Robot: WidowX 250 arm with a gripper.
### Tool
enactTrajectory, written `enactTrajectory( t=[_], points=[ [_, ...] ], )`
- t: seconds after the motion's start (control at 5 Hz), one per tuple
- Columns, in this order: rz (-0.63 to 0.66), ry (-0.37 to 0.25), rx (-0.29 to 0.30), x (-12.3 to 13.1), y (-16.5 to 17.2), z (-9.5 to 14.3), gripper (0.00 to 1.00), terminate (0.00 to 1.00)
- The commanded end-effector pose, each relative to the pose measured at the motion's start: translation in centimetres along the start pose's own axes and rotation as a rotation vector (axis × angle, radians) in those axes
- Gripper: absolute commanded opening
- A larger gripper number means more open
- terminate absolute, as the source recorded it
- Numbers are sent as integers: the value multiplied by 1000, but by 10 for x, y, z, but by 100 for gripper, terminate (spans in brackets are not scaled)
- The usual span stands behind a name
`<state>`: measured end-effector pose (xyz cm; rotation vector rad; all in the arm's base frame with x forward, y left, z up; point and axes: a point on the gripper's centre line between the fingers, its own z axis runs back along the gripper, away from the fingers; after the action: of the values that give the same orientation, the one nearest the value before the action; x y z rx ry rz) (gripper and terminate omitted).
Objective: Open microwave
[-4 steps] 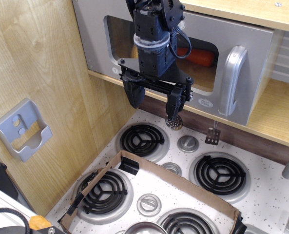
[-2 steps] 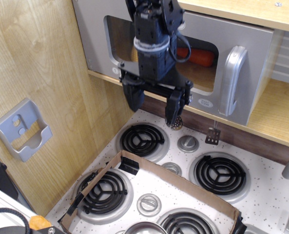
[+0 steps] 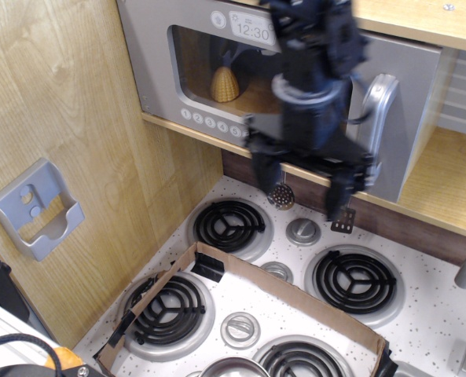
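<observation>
Observation.image view: microwave (image 3: pixel 177 78) set high above stovetop (image 3: pixel 295 290), door shut. End effector (image 3: pixel 302 182) released, fingers spread, hanging left of silver handle (image 3: pixel 376 133), apart from it. Best to slide right, straddle handle mid-height, clench firmly, then pull outward along hinge arc.

Cardboard tray (image 3: pixel 295 292) on speckled stovetop (image 3: pixel 421 314)

Behind the black gripper (image 3: pixel 303 182), a grey microwave (image 3: pixel 162 71) with silver handle (image 3: pixel 380 102); below, white speckled stovetop (image 3: pixel 429 314) with black coils.
</observation>
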<state>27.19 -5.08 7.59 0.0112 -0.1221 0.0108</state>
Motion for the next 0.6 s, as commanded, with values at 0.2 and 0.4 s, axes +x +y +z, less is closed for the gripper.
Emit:
enactTrajectory(
  t=[0.2,0.4],
  points=[
    [94,-68,30,36,-58,39,100,0],
    [79,-70,36,50,-55,42,100,0]
  ],
)
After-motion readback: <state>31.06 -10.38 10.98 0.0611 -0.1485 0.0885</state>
